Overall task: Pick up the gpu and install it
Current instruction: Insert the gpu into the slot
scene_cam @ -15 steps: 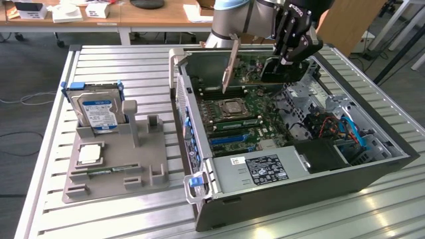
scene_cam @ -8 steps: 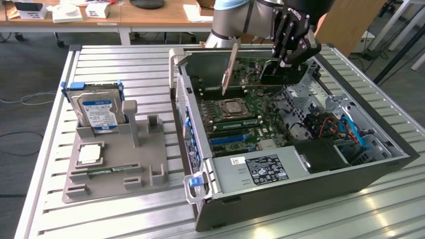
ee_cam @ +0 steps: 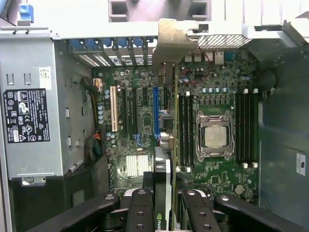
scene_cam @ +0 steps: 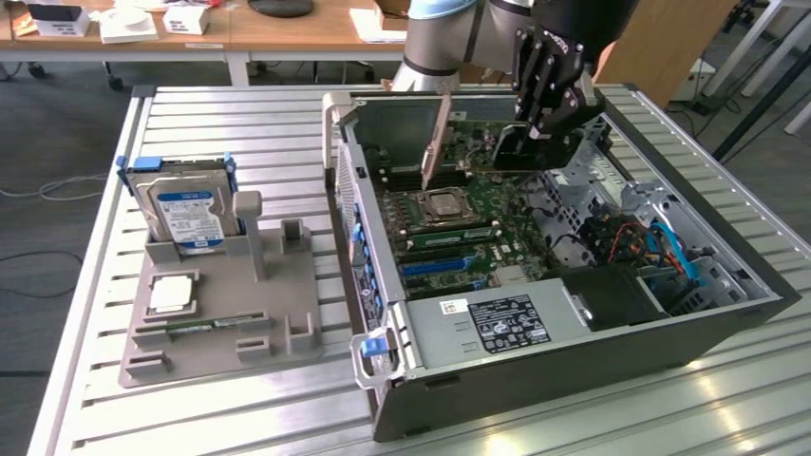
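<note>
Here's the gpu [ee_cam: 163,181], up on edge above the open computer case [scene_cam: 571,380], hanging over the motherboard [ee_cam: 217,179] that lines the case floor. My read is that this card is light and stiff but easy to hurt, with bare circuitry, a fan on 1 face and a row of contacts along the bottom edge. The sensible hold is across the 2 flat faces near the end away from the bracket [ee_cam: 170,38], clear of the fan blades and the contacts.

Seen from the wrist, the card is a thin black strip with a small green-logo label on its upper edge. Its pale metal bracket reaches over the slotted rear wall of the case.

The gripper [ee_cam: 164,195] has it. The jaws stand mostly closed, and 1 of the fingers [ee_cam: 140,212] presses each face of the card. The bottom edge does not touch a slot yet.

Down in the case sit the square processor socket [ee_cam: 215,135] and, at the other end, the gray power supply [scene_cam: 500,323]. Outside the case, on the exterior view's left, a hard drive [scene_cam: 188,214] stands upright in a gray holder [scene_cam: 254,313] on the slatted table [scene_cam: 228,123].
</note>
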You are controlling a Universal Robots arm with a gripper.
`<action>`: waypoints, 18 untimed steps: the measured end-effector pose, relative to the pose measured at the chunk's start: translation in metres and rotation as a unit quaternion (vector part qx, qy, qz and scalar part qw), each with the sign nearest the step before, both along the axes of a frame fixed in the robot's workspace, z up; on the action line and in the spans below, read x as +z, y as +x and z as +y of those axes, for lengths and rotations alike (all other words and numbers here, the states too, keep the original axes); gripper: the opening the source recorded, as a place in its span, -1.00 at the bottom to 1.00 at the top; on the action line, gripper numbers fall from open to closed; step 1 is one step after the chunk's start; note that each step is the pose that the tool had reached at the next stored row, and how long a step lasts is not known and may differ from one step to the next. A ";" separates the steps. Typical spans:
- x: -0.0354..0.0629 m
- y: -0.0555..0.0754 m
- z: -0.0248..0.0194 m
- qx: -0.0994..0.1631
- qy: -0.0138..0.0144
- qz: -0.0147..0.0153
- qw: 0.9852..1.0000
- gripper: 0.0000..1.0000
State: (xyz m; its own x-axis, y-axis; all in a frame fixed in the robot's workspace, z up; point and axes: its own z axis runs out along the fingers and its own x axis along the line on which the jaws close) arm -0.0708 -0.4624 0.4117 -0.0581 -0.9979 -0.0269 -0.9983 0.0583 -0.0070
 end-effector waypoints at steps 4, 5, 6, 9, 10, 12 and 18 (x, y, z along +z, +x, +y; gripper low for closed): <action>-0.0049 0.000 0.0000 0.000 0.000 0.000 1.000 -0.46; -0.0062 0.000 0.0000 0.000 0.000 0.000 1.000 -0.46; -0.0073 0.000 0.0001 0.000 0.000 0.000 1.000 -0.46; -0.0092 0.000 0.0001 0.001 0.002 -0.002 1.000 -0.46; -0.0095 0.000 0.0001 0.001 0.002 -0.002 1.000 -0.46; -0.0096 0.000 0.0001 0.001 0.002 -0.002 1.000 -0.46; -0.0103 -0.001 0.0001 0.002 0.010 -0.007 1.000 -0.46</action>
